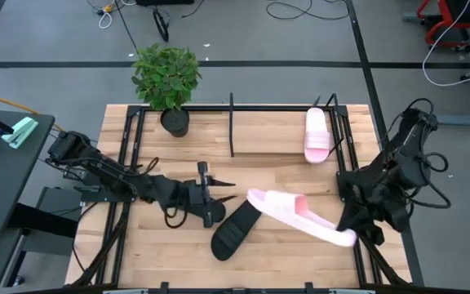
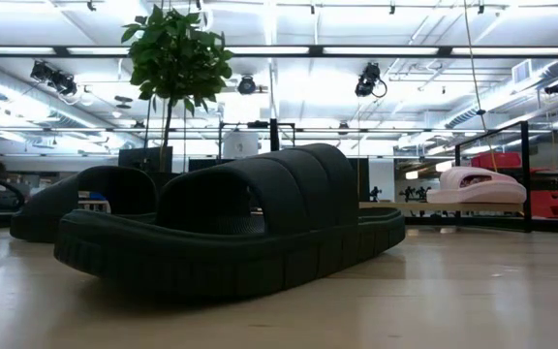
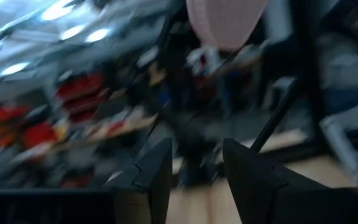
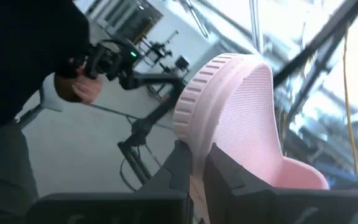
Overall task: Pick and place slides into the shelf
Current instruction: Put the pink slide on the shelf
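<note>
The right gripper has its jaws clamped on the heel of a pink slide, lifted aslant above the counter. The left gripper, jaws narrowly parted and empty, hovers beside the black slide. Another pink slide sits on the shelf.

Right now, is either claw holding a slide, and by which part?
The right claw grips a pink slide by the sole's edge at one end. The left claw is open, holding nothing.
</note>
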